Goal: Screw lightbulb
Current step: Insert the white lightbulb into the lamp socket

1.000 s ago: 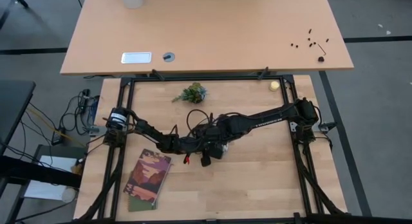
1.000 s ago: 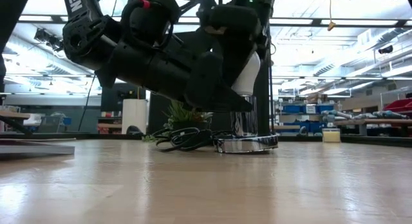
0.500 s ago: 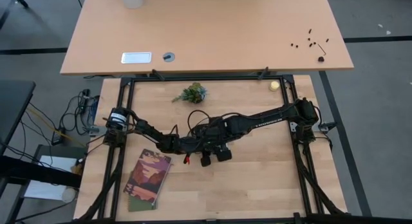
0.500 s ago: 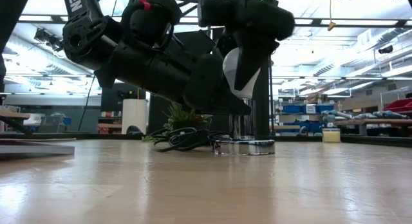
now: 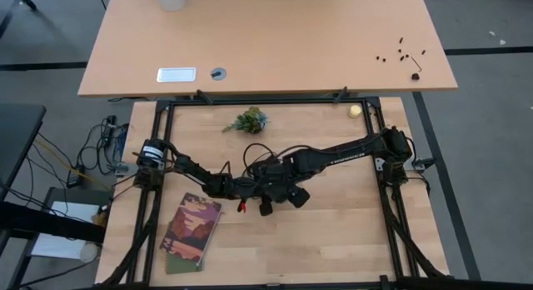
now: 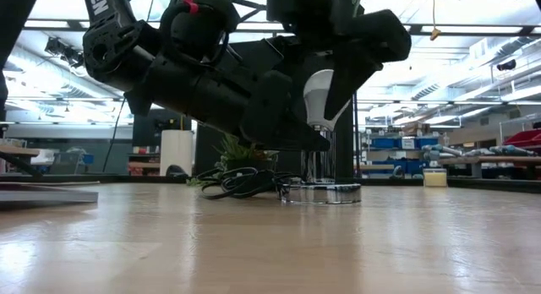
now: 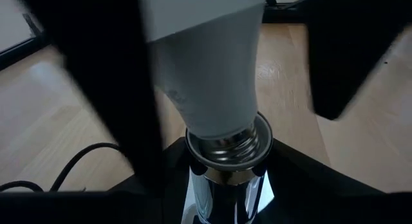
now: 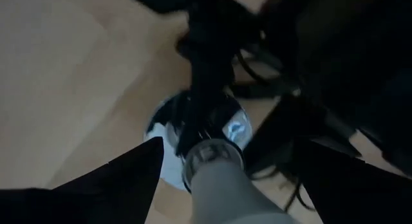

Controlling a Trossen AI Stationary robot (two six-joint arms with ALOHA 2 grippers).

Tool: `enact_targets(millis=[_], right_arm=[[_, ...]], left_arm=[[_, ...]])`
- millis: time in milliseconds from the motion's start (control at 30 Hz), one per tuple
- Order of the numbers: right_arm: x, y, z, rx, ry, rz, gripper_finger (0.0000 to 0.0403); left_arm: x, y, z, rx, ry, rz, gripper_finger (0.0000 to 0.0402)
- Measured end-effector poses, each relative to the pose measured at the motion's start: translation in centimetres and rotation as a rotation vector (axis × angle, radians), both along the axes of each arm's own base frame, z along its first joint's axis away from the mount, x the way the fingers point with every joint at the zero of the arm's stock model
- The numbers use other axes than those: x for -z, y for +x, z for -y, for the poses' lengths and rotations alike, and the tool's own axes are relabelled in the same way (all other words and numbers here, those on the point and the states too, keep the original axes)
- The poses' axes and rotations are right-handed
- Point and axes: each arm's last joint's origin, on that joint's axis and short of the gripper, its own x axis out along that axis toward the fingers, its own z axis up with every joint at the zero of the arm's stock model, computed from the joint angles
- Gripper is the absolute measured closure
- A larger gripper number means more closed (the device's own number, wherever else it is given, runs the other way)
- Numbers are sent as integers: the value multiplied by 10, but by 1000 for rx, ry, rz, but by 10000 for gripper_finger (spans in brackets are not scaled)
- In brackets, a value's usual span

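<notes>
Lightbulb (image 6: 322,95) sits tilted in the chrome socket (image 7: 226,161) at mid-table; its screw base is partly in, threads visible at the collar in left wrist view. Socket stands on a round silver disc (image 6: 321,191) w/ black cord (image 6: 241,182) coiled beside it.

Left gripper (image 7: 222,185) is low at the socket stem, fingers closed on it, prob. bracing the lamp.

Right gripper (image 8: 228,176) is above the bulb, fingers spread wide either side of the glass, not touching, so apparently between twists.

To do the step well:
- re-close right fingers evenly on the widest part of the bulb, light squeeze, glass
- keep wrist axis in line w/ socket, no tilt, else cross-thread
- turn, let go, rotate back, re-grip
- left keeps the base from spinning w/ the bulb or sliding
- stop when resistance rises

Bulb leans left in low view, so alignment seems off.
</notes>
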Motion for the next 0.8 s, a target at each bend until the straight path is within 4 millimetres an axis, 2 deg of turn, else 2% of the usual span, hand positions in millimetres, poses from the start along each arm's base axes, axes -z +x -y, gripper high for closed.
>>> enact_targets(millis=[367, 500, 800], right_arm=[[-1, -1, -3, 14, 23, 0, 79], [-5, -2, -5, 3, 17, 10, 68], [-31, -8, 1, 56, -44, -49, 45]], left_arm=[[0, 0, 0, 4, 3, -4, 208], [0, 0, 0, 4, 2, -5, 208], [1, 0, 1, 22, -2, -10, 208]])
